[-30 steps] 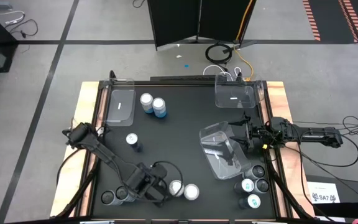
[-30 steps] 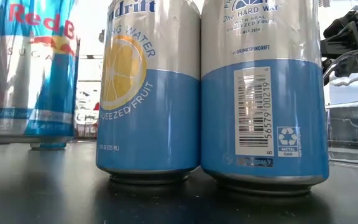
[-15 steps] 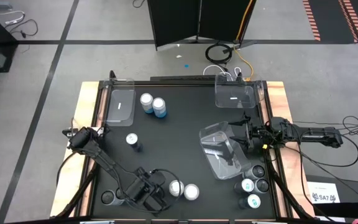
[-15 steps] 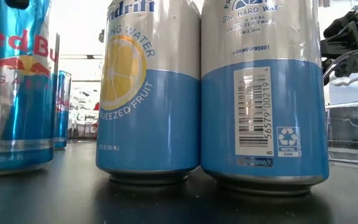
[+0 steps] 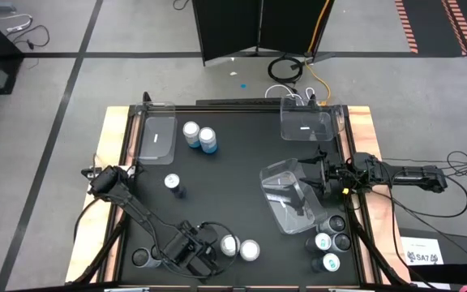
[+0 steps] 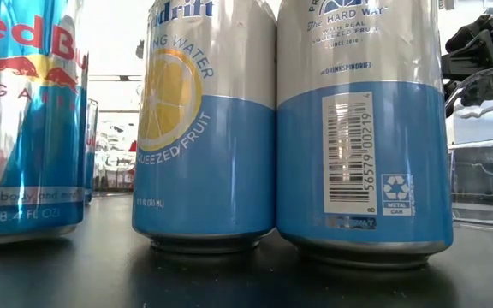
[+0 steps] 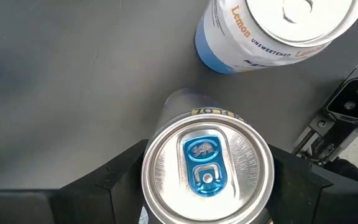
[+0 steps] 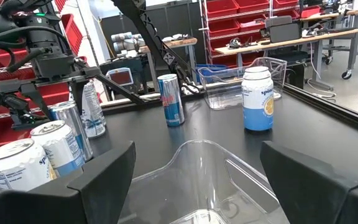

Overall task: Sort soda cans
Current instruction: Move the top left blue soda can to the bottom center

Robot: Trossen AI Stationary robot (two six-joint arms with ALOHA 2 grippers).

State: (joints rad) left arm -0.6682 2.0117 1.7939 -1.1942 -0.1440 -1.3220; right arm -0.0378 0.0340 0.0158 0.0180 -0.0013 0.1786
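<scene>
Left wrist view looks straight down on a slim can point(image 7: 207, 169) standing upright, long axis vertical. Its silver lid is ringed by a rolled rim, with a blue pull-tab in the middle. The left gripper point(image 5: 190, 250), at 7 o'clock on the table point(image 5: 233, 166), has its jaws closed against this can's sides, one dark finger at each flank. In the low view the same can has glossy blue and silver panels with red lettering, and it leans very slightly. Just beside it, at 6 o'clock, a lemon can point(image 6: 205, 128) and a barcode can point(image 6: 362, 128) stand upright and touching. Both are smooth metal cylinders, silver above and pale blue below; one shows a yellow lemon slice, the other a white barcode patch. Two more blue-sided cans point(image 5: 199, 136) stand at 11 o'clock, another slim can point(image 5: 173, 183) stands at 9 o'clock, and a cluster of white-topped and dark cans point(image 5: 328, 242) sits at 5 o'clock. The right gripper point(image 5: 319, 178), at 3 o'clock, has its jaws spread wide over the rim of a clear plastic bin point(image 8: 197, 163) that sits tilted. I cannot tell whether the jaws touch the bin. Two other clear bins point(image 5: 157, 136) rest at 10 and 1 o'clock.
</scene>
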